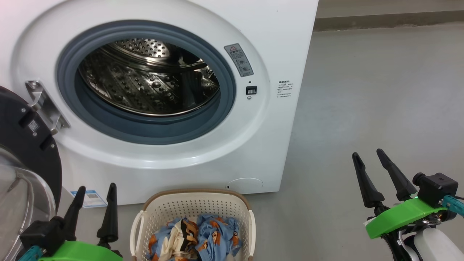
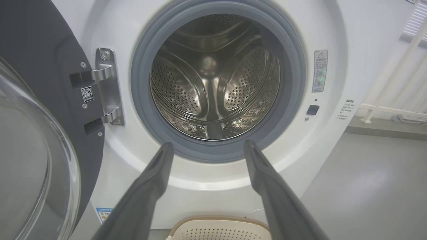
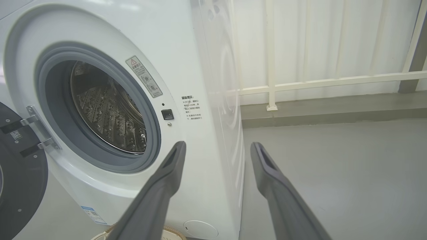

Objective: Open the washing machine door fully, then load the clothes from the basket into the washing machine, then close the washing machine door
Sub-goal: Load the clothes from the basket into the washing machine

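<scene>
Left hand (image 1: pixel 97 186) spread, empty | basket (image 1: pixel 195 208) of clothes (image 1: pixel 197 235) just right of it | right hand (image 1: pixel 367 153) spread too

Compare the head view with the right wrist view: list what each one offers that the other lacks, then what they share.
Head view's own: the clothes heaped in the basket, the left gripper, open, and the glass bowl of the washing machine door. Right wrist view's own: a white railing along the wall and the flank of the washing machine. Shared: the machine's front, its door standing open, the steel drum, and the open right gripper.
</scene>
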